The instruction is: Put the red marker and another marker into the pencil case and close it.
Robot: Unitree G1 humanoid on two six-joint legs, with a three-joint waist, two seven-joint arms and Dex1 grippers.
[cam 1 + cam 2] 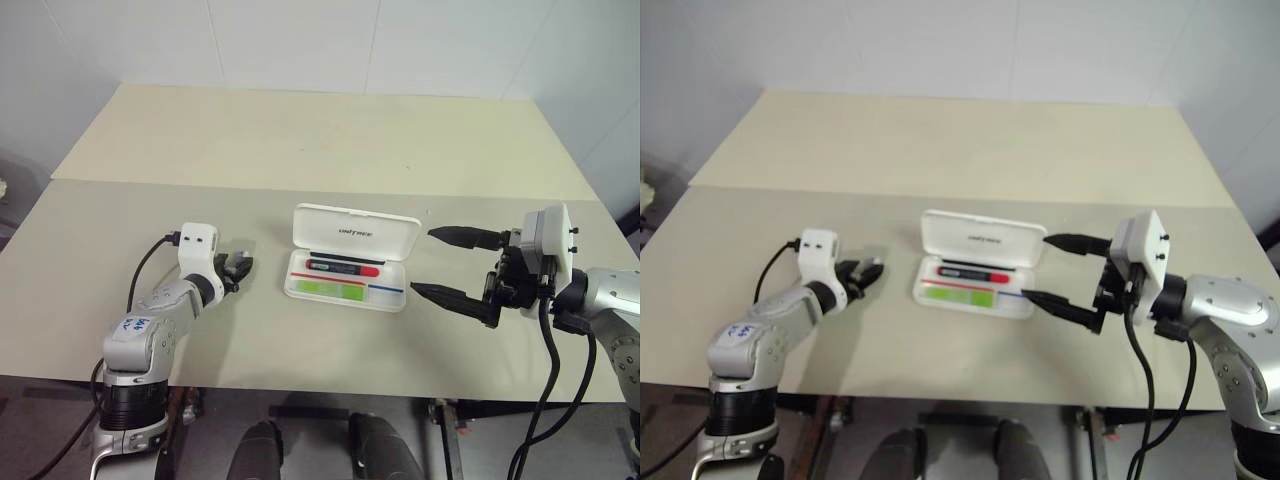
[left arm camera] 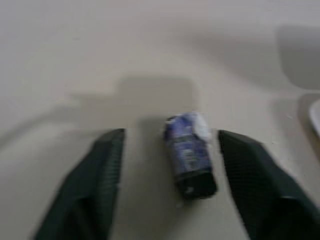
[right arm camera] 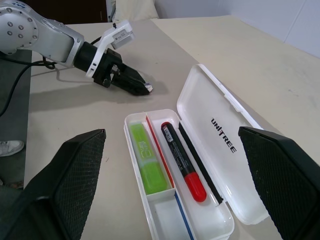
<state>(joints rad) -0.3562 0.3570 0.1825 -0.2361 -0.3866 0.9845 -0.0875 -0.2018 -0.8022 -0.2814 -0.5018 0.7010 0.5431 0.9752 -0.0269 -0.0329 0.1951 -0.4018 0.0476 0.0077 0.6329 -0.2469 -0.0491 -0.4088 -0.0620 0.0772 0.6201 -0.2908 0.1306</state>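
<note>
The pencil case looked like smooth, glossy white plastic. The red marker had a shiny plastic barrel, the green highlighter a duller one. The table was matt and smooth. The right gripper's fingers showed a rough, cross-hatched black texture.

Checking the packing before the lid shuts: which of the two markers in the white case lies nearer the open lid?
The red marker with the black middle lies nearer the hinged lid; the lime-green highlighter lies in the outer compartment.
</note>
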